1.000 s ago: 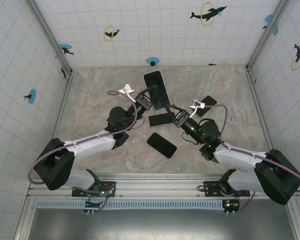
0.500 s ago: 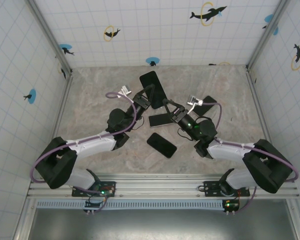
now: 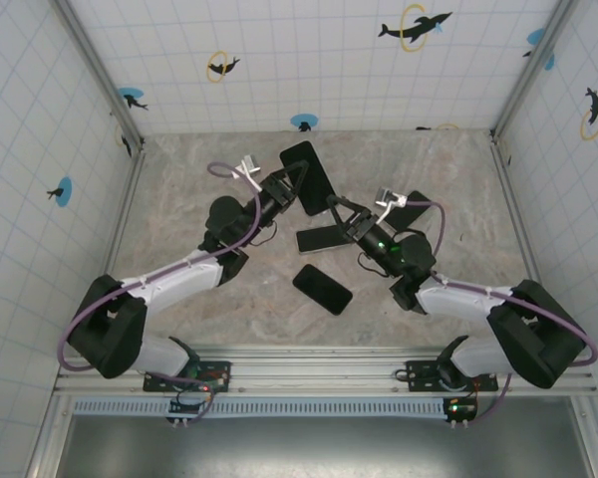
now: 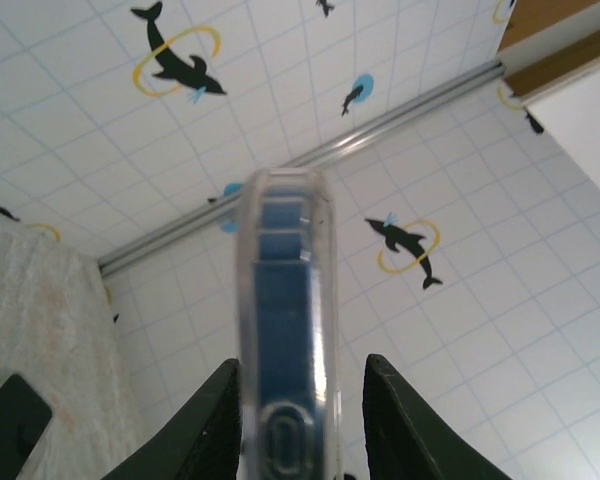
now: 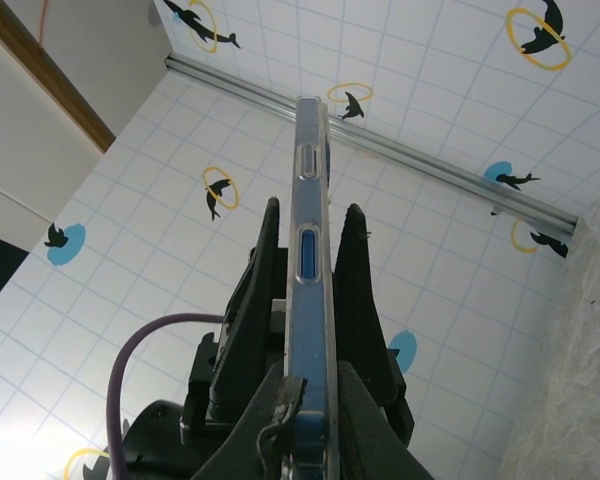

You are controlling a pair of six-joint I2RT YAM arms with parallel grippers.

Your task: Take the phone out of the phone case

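Phone case is up off the table, toward the back, held tilted between the two arms. Dark screen side faces up in the overhead view.

Left gripper is at the case's left side. From its wrist camera, the case stands edge-on between the fingers. The jaws are partly open: the left finger is against the clear rim and there is a visible gap on the other side, so it straddles rather than clamps. The phone sits inside, showing as a blue strip through the clear shell (not out yet).

Right gripper is at the case's near lower corner. Its wrist view has the case edge-on with both fingers pressed onto it. The jaws are closed tight on the case.

On the table below lie three flat dark phones: one just under the right gripper, one nearer the bases, one off to the right.
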